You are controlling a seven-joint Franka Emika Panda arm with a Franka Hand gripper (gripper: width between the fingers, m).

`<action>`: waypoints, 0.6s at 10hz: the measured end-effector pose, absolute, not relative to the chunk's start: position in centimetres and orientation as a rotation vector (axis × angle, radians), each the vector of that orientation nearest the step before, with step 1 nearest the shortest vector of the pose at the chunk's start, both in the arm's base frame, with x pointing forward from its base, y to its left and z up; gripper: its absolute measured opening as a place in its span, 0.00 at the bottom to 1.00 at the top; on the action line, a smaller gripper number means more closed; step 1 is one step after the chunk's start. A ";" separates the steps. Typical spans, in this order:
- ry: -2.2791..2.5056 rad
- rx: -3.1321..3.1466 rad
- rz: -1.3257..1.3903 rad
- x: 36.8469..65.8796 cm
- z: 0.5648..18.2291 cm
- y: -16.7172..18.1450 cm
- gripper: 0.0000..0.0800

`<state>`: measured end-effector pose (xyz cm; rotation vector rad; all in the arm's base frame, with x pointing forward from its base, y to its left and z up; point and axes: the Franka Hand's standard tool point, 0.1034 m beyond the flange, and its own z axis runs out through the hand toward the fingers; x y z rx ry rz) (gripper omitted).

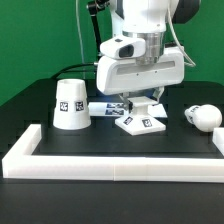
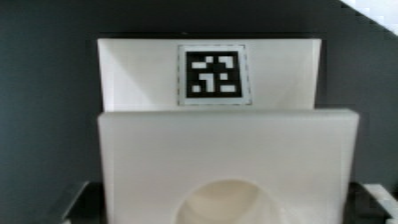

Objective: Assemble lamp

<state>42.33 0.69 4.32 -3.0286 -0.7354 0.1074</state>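
Observation:
The flat square lamp base (image 1: 140,122) lies on the black table at the centre, tags facing up. In the wrist view the base (image 2: 214,140) fills the picture, with one tag and its round socket hole (image 2: 228,200) near the jaws. My gripper (image 1: 140,104) is lowered right over the base. Its dark fingers (image 2: 64,204) are closed on either side of the base's neck, so it is gripping the base. The tapered cone shade (image 1: 66,103) stands at the exterior view's left. The rounded bulb (image 1: 203,116) lies at the exterior view's right.
The marker board (image 1: 104,106) lies flat behind the base, between it and the shade. Long white bars (image 1: 110,162) edge the table at the front and along both sides. A green wall stands behind.

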 end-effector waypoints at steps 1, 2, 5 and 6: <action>-0.735 -3.029 0.107 42.3 4.3 0.7 0.67; -0.731 -3.030 0.107 42.5 4.3 0.8 0.67; -0.735 -3.037 0.045 46.4 4.3 1.9 0.67; -0.743 -3.036 0.018 47.9 4.3 2.4 0.67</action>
